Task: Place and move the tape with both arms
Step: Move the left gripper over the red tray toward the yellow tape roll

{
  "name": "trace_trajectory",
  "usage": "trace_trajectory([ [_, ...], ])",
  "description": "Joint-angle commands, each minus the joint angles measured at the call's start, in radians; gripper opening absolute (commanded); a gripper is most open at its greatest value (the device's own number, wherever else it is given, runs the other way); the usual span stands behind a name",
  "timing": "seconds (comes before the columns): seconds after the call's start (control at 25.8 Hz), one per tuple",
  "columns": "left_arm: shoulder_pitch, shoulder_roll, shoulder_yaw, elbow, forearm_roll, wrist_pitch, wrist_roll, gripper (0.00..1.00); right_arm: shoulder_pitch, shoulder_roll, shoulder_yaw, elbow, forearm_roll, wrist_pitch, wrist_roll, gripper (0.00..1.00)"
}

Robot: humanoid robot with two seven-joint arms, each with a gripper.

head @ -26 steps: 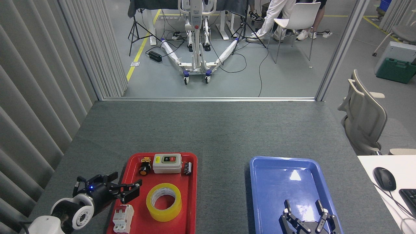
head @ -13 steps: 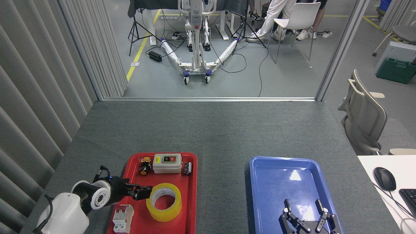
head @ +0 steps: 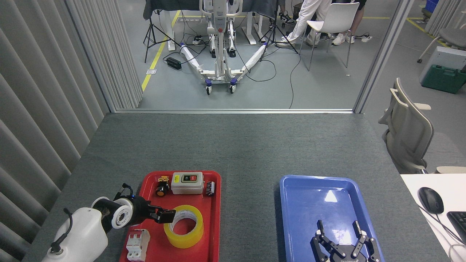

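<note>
The tape point(head: 186, 239), a wide yellow roll with a whitish core, lies flat in the near half of a red tray point(head: 215, 218). My left gripper point(head: 166, 215) reaches in from the left, and its dark tip is at the roll's left rim. It is seen side-on, so I cannot make out whether its jaws are apart or together. My right gripper point(head: 339, 230) hovers over the near end of a blue tray point(head: 309, 189), open, its two fingers spread with nothing between them.
The red tray also holds a grey switch box point(head: 187, 182), a push button point(head: 161, 189), a small dark capacitor point(head: 209, 188) and a white circuit breaker point(head: 137, 244). A mouse point(head: 430, 200) and keyboard point(head: 459, 219) sit on a white desk at right.
My left gripper has moved right and forward from beside the red tray to the tape's left rim, turning side-on. The right gripper has risen slightly.
</note>
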Motion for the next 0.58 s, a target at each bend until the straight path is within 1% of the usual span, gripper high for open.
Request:
trace_trajectory([
  [0.0,-0.001,0.003,-0.005,0.001,0.000,0.000,-0.021,1.00,0.004,0.001,-0.006,-0.010,0.002,0.004,0.002,1.00],
  [0.12,-0.004,0.001,-0.005,0.009,0.000,0.001,-0.106,1.00,0.012,-0.007,-0.002,-0.059,0.002,0.003,0.007,1.00],
  [0.16,-0.004,0.000,-0.007,0.012,0.000,0.000,-0.118,1.00,0.020,-0.010,-0.002,-0.082,0.002,0.003,0.024,1.00],
  [0.27,-0.006,0.000,-0.023,0.011,0.000,-0.002,-0.124,1.00,0.040,-0.039,-0.002,-0.116,0.001,-0.003,0.088,1.00],
  [0.43,-0.015,-0.011,-0.034,0.038,0.000,-0.002,-0.126,1.00,0.046,-0.043,-0.002,-0.119,0.001,0.000,0.093,1.00],
  [0.54,-0.026,-0.022,-0.048,0.063,0.000,0.000,-0.132,0.99,0.047,-0.057,-0.001,-0.121,-0.001,0.000,0.087,1.00],
])
